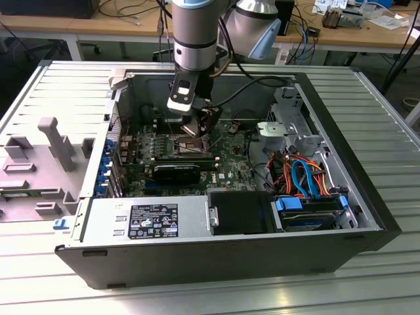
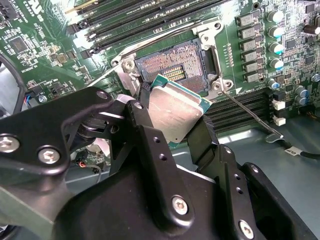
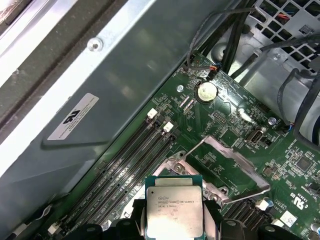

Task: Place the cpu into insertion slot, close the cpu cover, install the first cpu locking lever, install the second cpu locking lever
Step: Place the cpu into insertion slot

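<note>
The cpu [image 2: 176, 111], a small square chip with a grey metal top, is pinched at its edges by my gripper [image 2: 172, 119], which is shut on it. It hangs tilted just above the insertion slot [image 2: 175, 69], whose dark centre with gold contacts lies uncovered. In the first wrist view the cpu [image 3: 173, 204] sits between the black fingers [image 3: 138, 216], and the cpu cover [image 3: 234, 161], a thin silvery frame, stands swung open beyond it. A thin locking lever [image 2: 248, 107] sticks out from the socket's corner. In the exterior view my gripper [image 1: 195, 126] is low over the motherboard inside the case.
Long black memory slots [image 2: 150, 17] run beside the socket, with capacitors [image 2: 274, 47] on its other side. The grey case wall [image 3: 125, 65] stands close by. A black fan shroud [image 1: 239, 211], a power supply [image 1: 147, 220] and drive cables [image 1: 305, 174] fill the case's near side.
</note>
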